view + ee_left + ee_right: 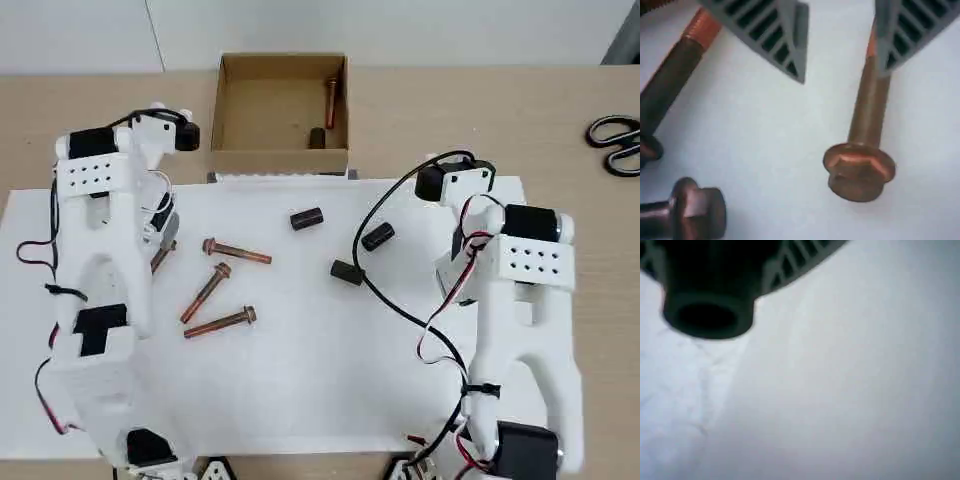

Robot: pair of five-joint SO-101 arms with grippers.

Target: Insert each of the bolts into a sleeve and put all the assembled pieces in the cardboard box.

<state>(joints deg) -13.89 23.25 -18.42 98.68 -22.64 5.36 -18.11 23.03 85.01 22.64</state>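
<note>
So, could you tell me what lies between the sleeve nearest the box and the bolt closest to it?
Nothing: the white sheet between bolt and sleeve is bare, per the high view.

A light wooden table [420,110] is carrying everything, and a large white sheet [300,380] is lying flat over its middle. Just beyond the sheet's far edge, a shallow brown cardboard box [283,160] is sitting with its top open. Off the sheet's far right corner, on bare wood, black-handled scissors [618,143] are lying. Copper-coloured hex-head bolts are lying on the sheet's left half: an upper bolt [237,251], a slanting middle bolt [206,292], a lower bolt [220,323] and a partly hidden bolt [163,256] nearer the sheet's left edge. Toward the sheet's middle, three short black cylindrical sleeves are lying apart: a far sleeve [307,218], a right sleeve [377,236] and a near sleeve [346,272].
</note>
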